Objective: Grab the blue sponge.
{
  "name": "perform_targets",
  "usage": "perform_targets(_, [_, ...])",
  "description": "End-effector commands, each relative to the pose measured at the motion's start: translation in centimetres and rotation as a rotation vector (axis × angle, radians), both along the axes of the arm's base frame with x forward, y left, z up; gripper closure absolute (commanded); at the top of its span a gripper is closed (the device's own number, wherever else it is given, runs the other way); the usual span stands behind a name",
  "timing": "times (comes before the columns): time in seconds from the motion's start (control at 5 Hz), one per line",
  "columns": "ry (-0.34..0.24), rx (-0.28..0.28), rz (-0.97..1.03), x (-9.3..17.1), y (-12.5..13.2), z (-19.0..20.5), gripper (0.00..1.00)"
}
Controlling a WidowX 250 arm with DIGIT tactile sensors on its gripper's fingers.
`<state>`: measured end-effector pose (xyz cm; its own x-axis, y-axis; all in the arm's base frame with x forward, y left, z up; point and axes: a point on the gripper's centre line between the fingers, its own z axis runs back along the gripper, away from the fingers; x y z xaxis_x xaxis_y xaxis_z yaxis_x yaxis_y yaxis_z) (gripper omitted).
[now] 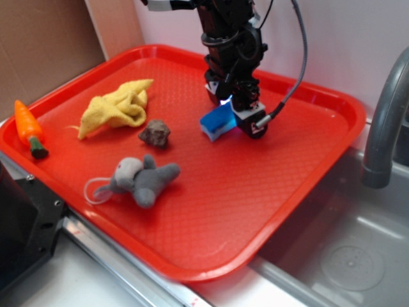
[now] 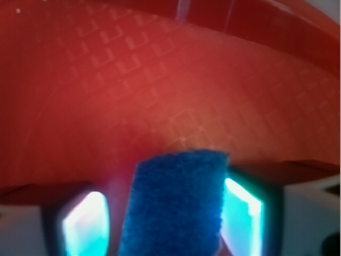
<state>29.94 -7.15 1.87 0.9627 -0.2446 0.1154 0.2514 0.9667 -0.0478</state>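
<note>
red tray (image 1: 268,192) beside a steel sink (image 1: 358,256) carries a yellow cloth (image 1: 118,107), toy mouse (image 1: 142,179), carrot (image 1: 29,126) and brown lump (image 1: 155,133). gripper (image 1: 231,114) jaws pinch the blue sponge (image 1: 217,121), tilted at tray's far middle.

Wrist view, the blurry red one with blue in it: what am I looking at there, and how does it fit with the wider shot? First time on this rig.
The wide shot comes from a camera off the arm. It shows a black robot arm over a red tray beside a sink. On the tray lie a yellow cloth, a toy carrot, a small brown lump and a grey toy mouse.

The blurry picture comes from a camera on the arm's wrist, looking past its end effector. The blue block is the blue sponge, between the two glowing fingers. The sponge looks gripped, tilted up off the tray.
</note>
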Motion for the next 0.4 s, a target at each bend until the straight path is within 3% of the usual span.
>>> perform_targets(0.0, [0.039, 0.032, 0.096, -1.1, -0.3, 3.1, 1.00])
perform_targets(0.2, [0.086, 0.103, 0.111, -2.0, -0.6, 8.1, 1.00])
